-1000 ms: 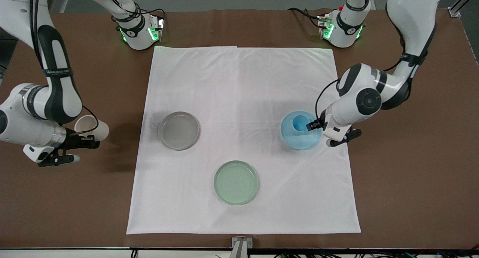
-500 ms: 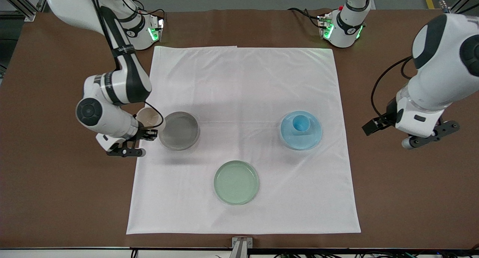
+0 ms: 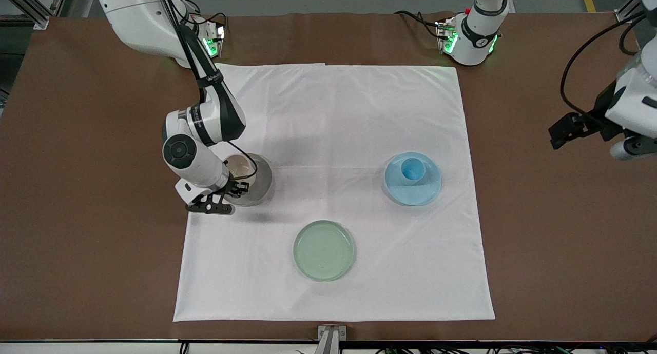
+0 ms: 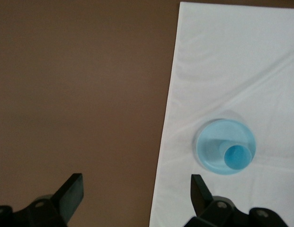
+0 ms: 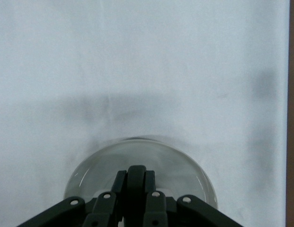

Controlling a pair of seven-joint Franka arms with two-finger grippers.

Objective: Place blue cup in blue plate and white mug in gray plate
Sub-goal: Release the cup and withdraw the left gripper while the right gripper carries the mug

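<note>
The blue cup (image 3: 412, 168) stands upright in the blue plate (image 3: 413, 190) on the white cloth; both also show in the left wrist view, cup (image 4: 237, 156) in plate (image 4: 210, 146). My right gripper (image 3: 237, 185) is shut on the rim of the white mug (image 3: 240, 168) and holds it upright over the gray plate (image 3: 262, 182), at the plate's side toward the right arm's end. I cannot tell whether the mug touches the plate. In the right wrist view the shut gripper (image 5: 136, 182) is over the gray plate (image 5: 170, 161). My left gripper (image 3: 564, 131) is open and empty over bare brown table, its fingers (image 4: 71, 194) wide apart.
A pale green plate (image 3: 324, 250) lies on the white cloth (image 3: 333, 113), nearer to the front camera than the other two plates. Brown table (image 3: 564, 241) surrounds the cloth. The two arm bases stand along the table's back edge.
My right gripper has carried the white mug from the bare table over to the gray plate. My left gripper has let go of the blue cup and drawn away over the bare table.
</note>
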